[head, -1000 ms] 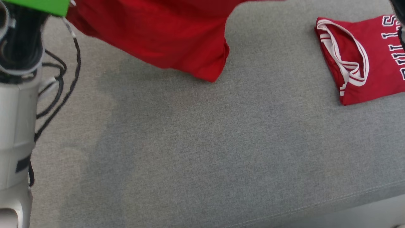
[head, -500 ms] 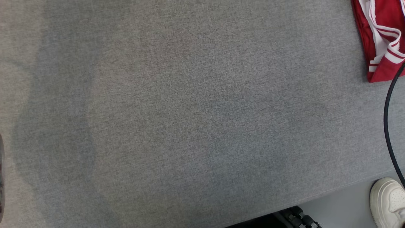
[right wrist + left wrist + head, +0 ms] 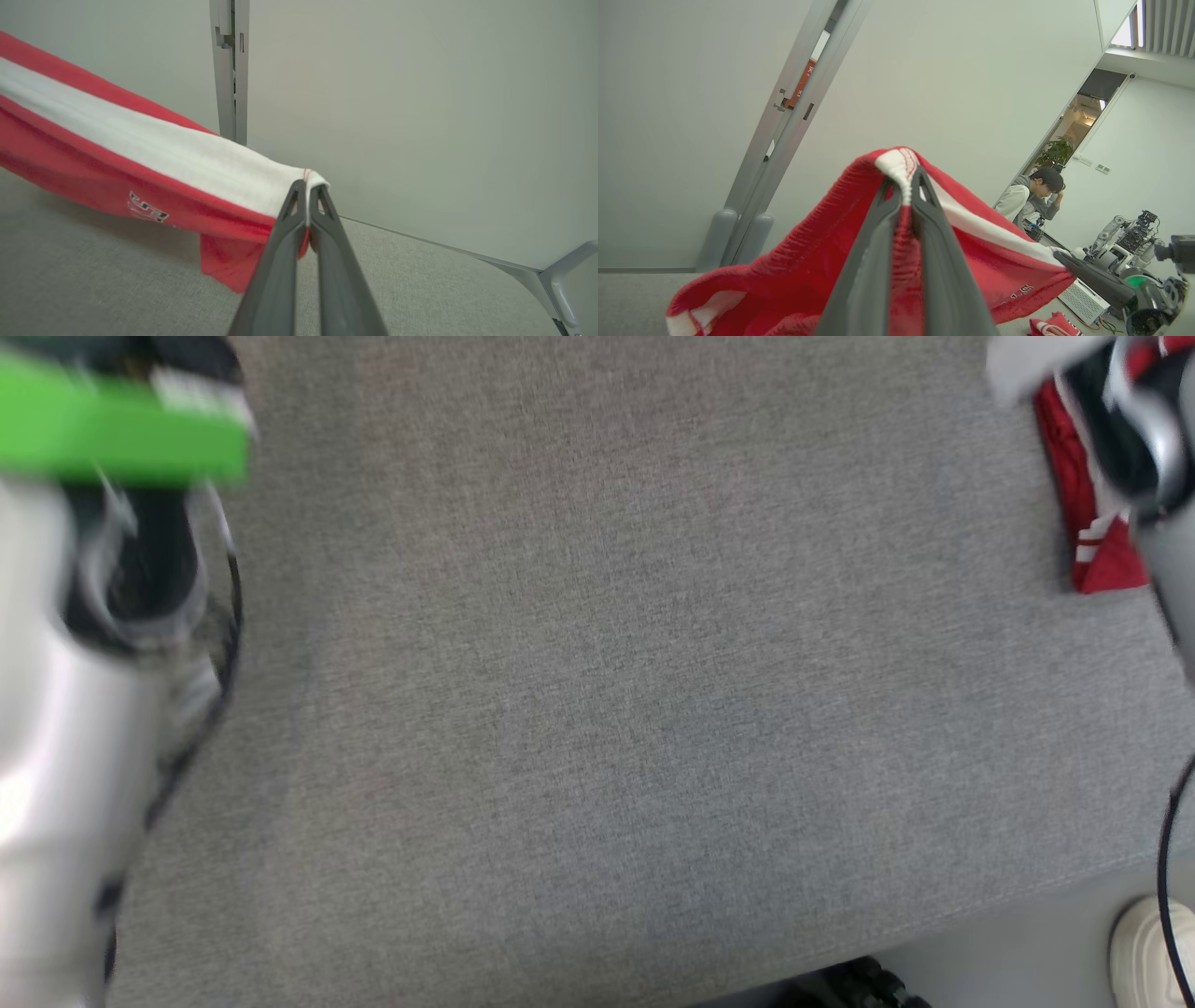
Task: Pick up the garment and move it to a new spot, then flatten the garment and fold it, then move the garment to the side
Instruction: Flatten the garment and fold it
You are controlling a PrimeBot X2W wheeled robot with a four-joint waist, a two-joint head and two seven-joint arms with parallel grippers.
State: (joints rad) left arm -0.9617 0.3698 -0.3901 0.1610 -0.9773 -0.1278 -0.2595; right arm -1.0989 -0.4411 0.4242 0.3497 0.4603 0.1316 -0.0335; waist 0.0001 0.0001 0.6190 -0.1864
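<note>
Left gripper (image 3: 906, 181) and right gripper (image 3: 307, 185) pinch garment (image 3: 808, 261) ends.

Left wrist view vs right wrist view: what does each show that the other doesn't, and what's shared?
Left wrist view: left gripper shut on the red garment's trimmed edge; a person, a potted plant, another robot, a second red garment.
Right wrist view: a pale metal bracket at lower right.
Both: the garment held up, right gripper shut on its white band, pale wall, grey door frame.
</note>
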